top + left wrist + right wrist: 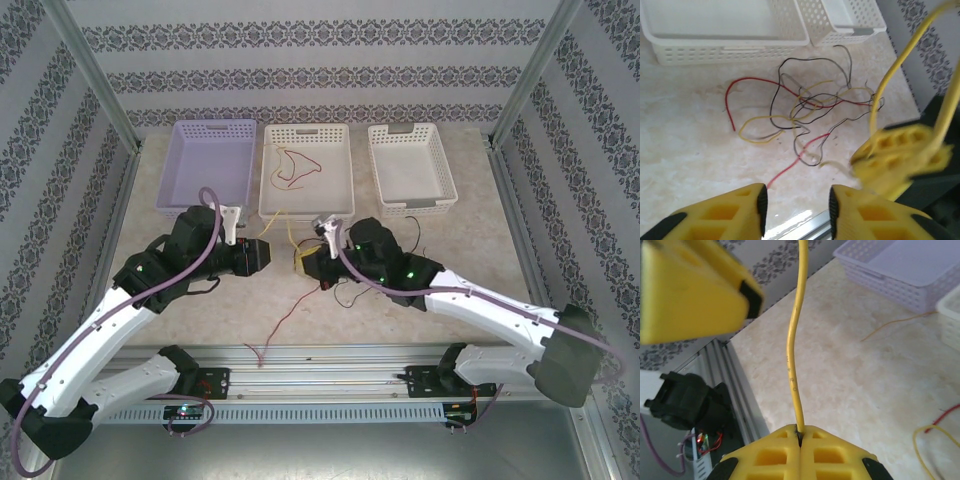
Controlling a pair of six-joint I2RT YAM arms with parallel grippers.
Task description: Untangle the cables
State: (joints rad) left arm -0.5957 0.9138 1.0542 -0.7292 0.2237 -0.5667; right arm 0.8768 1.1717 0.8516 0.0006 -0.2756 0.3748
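Your right gripper [800, 432] is clenched on a yellow cable [791, 365]. Left gripper [796, 202] is released, empty. The cable tangle [812, 107] lies near the white basket [725, 50].

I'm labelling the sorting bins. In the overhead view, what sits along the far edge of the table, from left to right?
From the left: lavender basket → cream basket with a few cables inside → white basket.
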